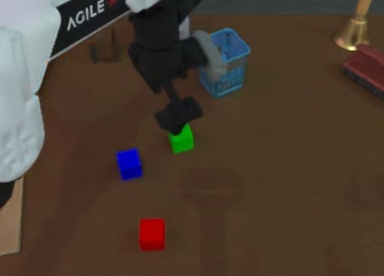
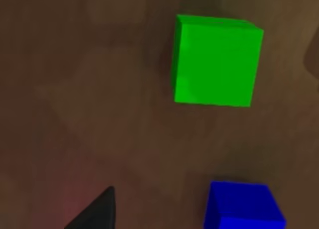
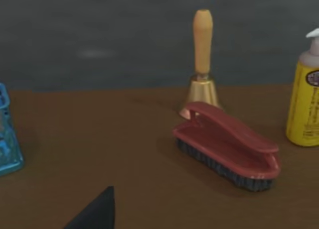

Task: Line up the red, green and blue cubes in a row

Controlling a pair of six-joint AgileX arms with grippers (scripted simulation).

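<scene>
Reaching out over the brown wood-grain table [image 1: 288, 186], the left arm held its black left gripper [image 1: 179, 117] just above the green cube [image 1: 181, 139], overlapping the cube's far edge in the top view; whether its fingers were wide or narrow could not be told, since the left wrist view showed only one dark fingertip at the frame edge. The green cube was a plain, flat-faced, sharp-edged solid, resting on the table near the middle. The blue cube [image 1: 129, 164], of the same shape and size, sat near it toward the table's left and slightly nearer the front edge, apart from it. The red cube [image 1: 152, 234] lay well apart from both, closer to the front. A light-blue see-through bin [image 1: 231, 78] with thin walls stood behind the green cube. At the table's right were a brass bell with a wooden handle [image 3: 202, 74], a red-backed scrubbing brush with dark bristles [image 3: 227, 145] and a yellow pump bottle [image 3: 304, 109]. The right gripper's spread could not be told.
</scene>
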